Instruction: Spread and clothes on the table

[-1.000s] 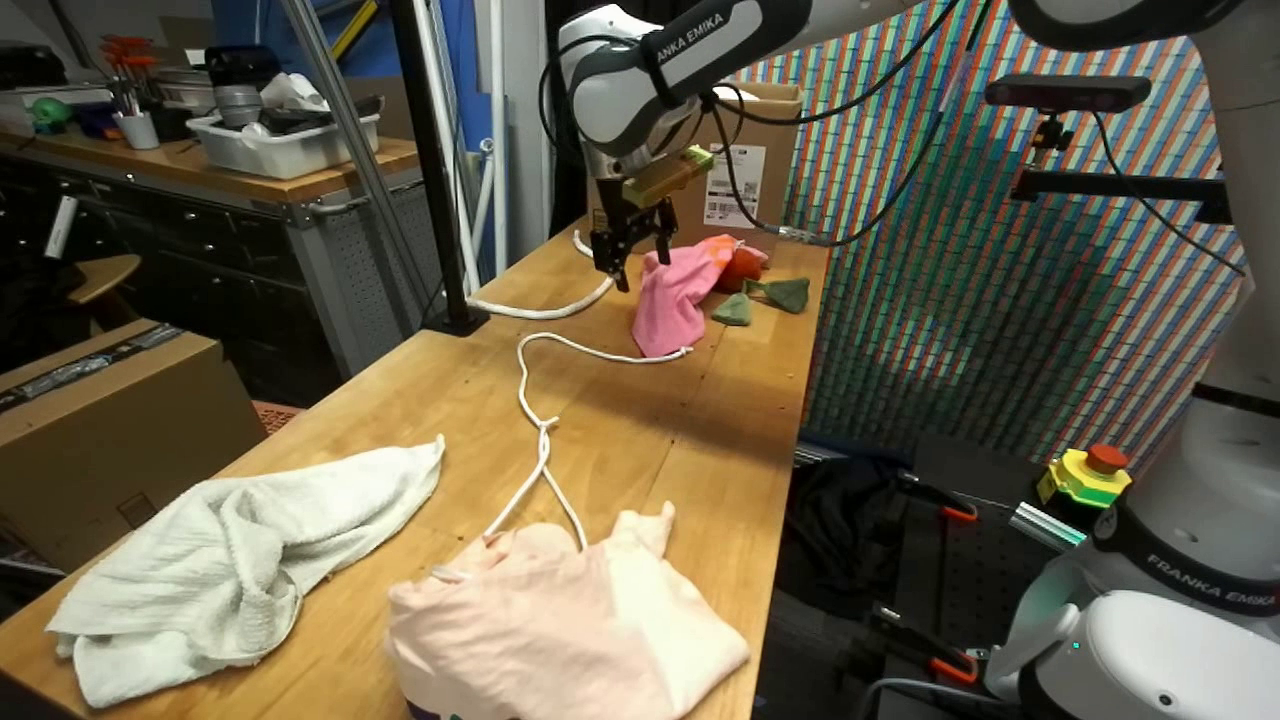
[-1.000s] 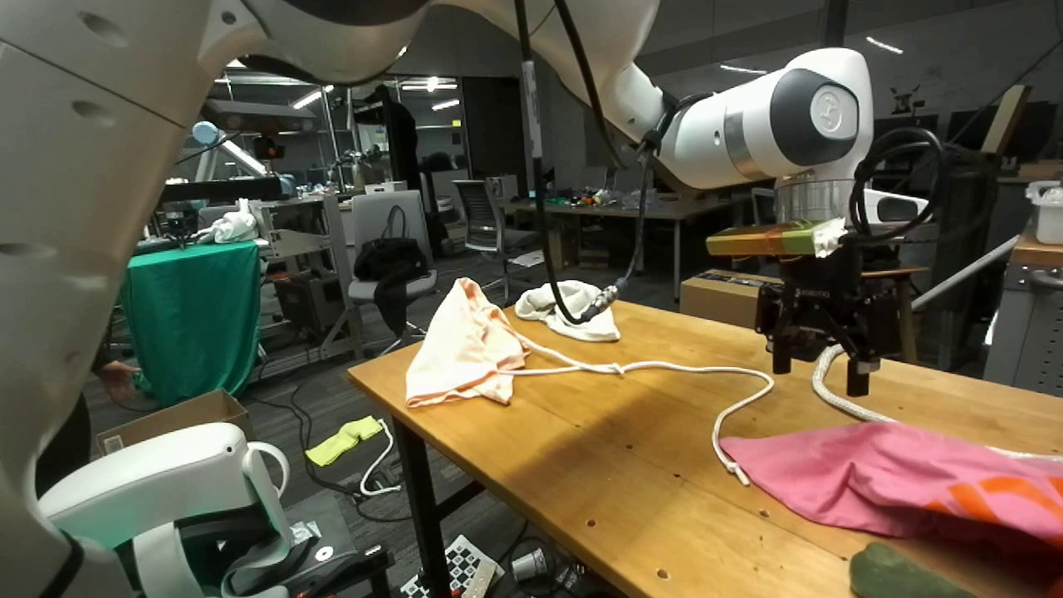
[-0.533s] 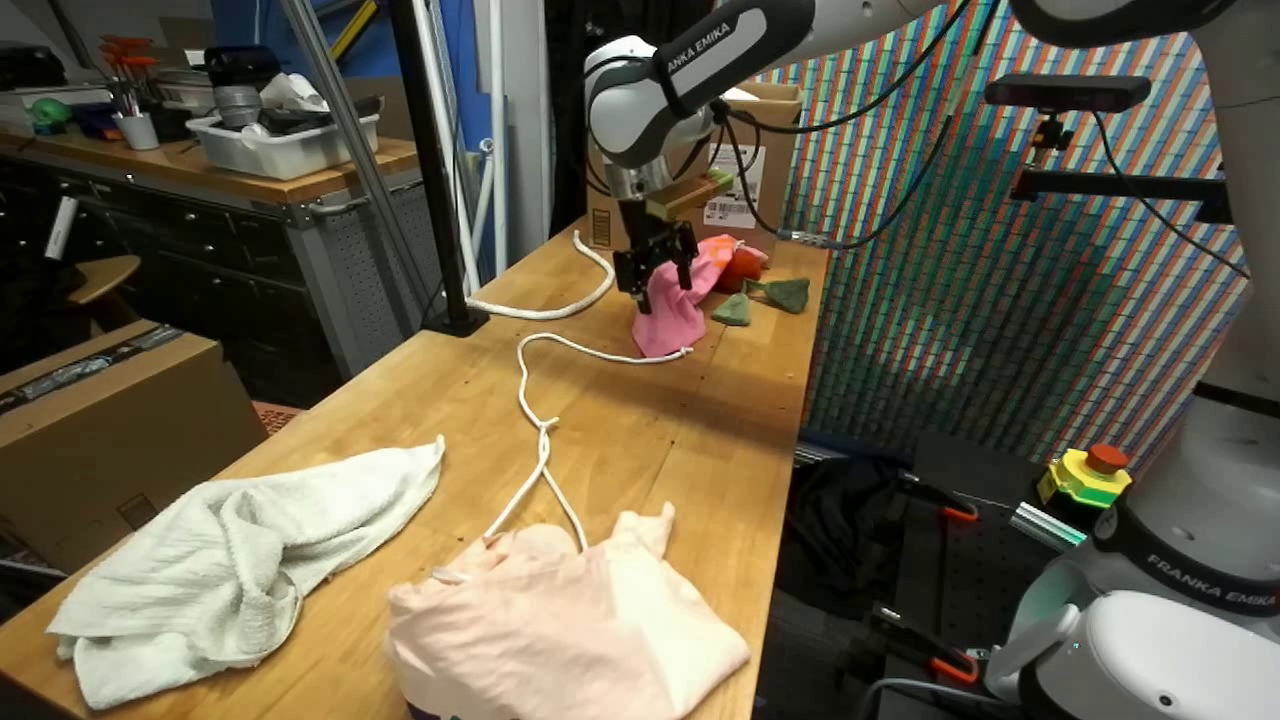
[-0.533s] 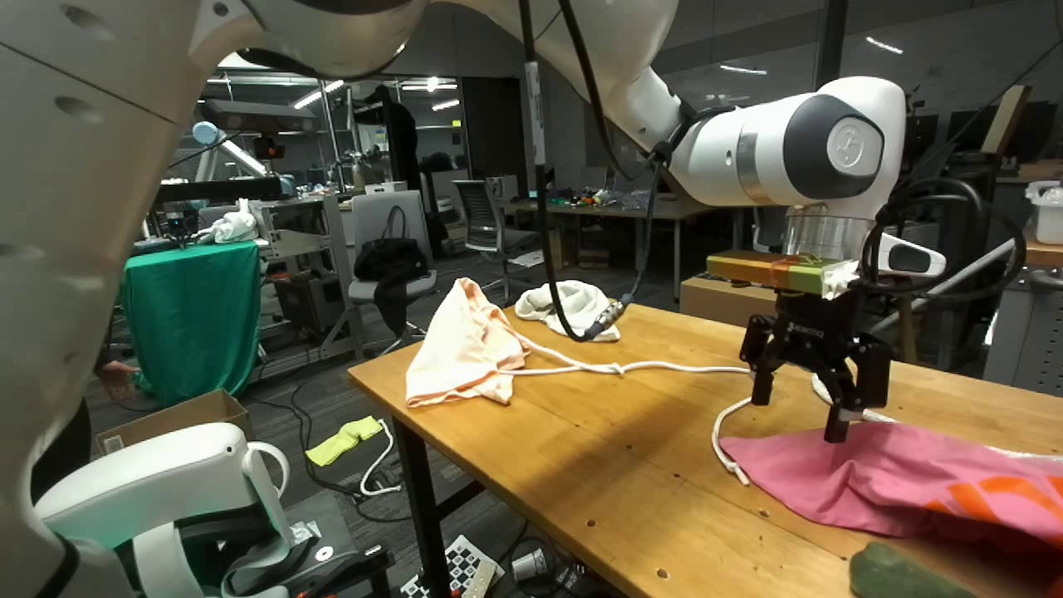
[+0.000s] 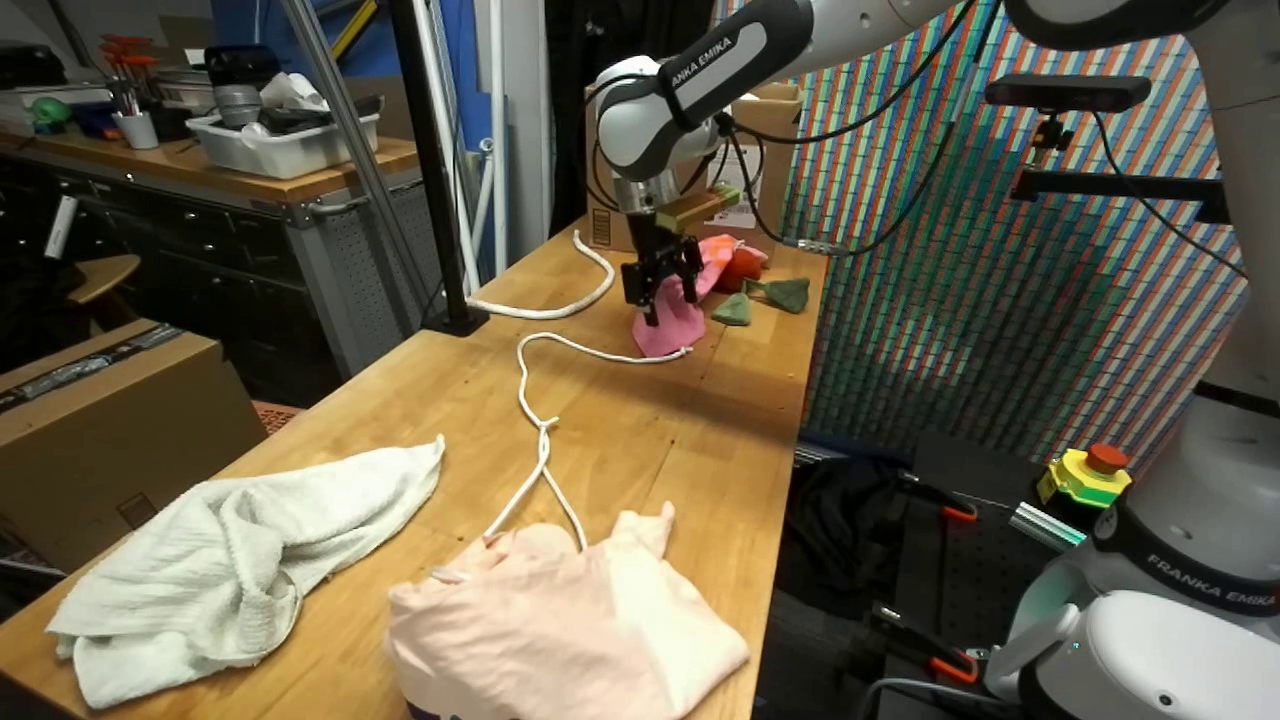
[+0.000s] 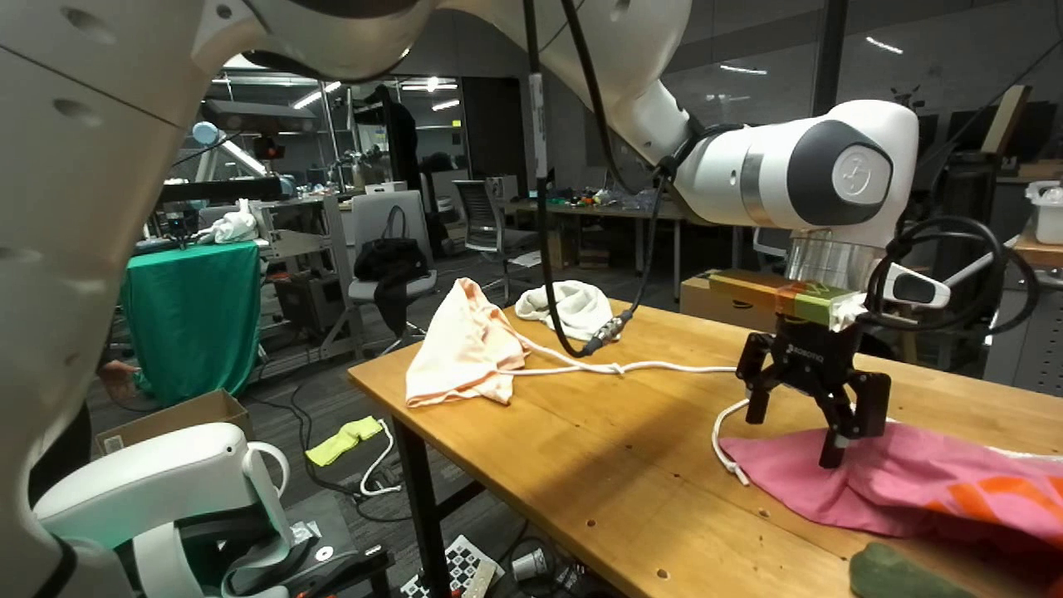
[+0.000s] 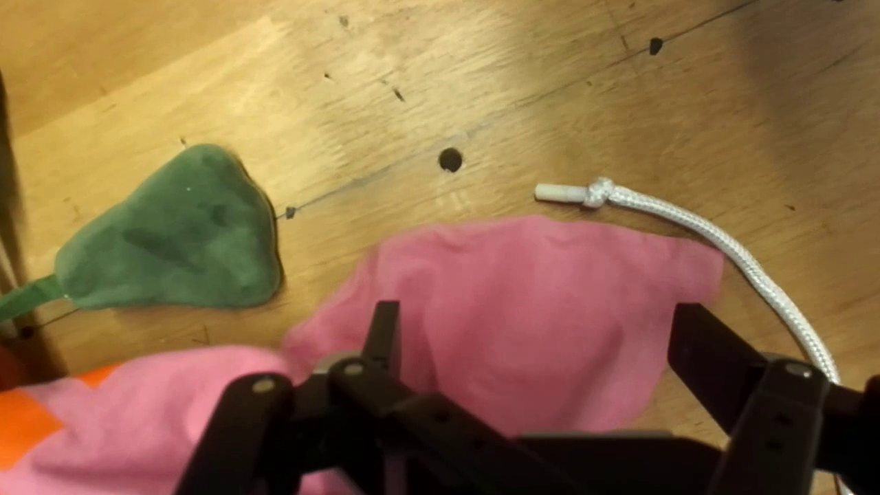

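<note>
Nearest in an exterior view, the peach garment (image 5: 540, 620) and pale cloth (image 5: 230, 570) lay on the table (image 5: 620, 430); beyond, white cord (image 5: 543, 448) ended beside the pink garment (image 5: 670, 330) under wide-spread, empty jaws; then a cardboard box (image 5: 775, 170). The gripper (image 5: 671, 308) sat lower than earlier.

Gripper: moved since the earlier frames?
Yes. In an exterior view, the gripper has come down and slightly toward picture left against the table, closer to the pink garment; contact can't be told.

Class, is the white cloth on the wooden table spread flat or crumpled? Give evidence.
Crumpled: in both exterior views the white cloth lies in raised folds on the table, not flat.
</note>
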Controlling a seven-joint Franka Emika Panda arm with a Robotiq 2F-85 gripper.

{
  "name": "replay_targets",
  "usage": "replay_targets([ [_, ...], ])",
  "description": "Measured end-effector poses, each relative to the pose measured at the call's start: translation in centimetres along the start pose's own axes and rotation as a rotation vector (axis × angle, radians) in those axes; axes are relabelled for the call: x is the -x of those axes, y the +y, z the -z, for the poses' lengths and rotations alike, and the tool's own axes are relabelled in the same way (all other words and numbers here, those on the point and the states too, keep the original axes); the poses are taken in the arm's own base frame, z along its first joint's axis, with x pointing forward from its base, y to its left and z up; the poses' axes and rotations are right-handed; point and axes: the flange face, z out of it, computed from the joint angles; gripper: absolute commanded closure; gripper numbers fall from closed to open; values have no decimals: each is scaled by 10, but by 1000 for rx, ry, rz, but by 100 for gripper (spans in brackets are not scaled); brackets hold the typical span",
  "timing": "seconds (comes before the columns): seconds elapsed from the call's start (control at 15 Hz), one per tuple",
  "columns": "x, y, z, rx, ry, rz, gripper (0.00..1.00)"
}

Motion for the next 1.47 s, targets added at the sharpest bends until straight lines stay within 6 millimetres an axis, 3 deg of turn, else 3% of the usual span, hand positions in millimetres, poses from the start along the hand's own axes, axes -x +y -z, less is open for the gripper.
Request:
replay_targets([
  [0.07,-1,2,-2,-4,6,2,34],
  [0.27,-5,5,-11,-17,10,6,58],
  [0.6,-9,4,-22,-33,11,22,91],
  [0.8,-9,-2,-22,-38,13,43,97],
  [1.0,-9,-17,-21,-48,25,86,92],
  [1.47,0,-86,-19,-72,37,285,93],
])
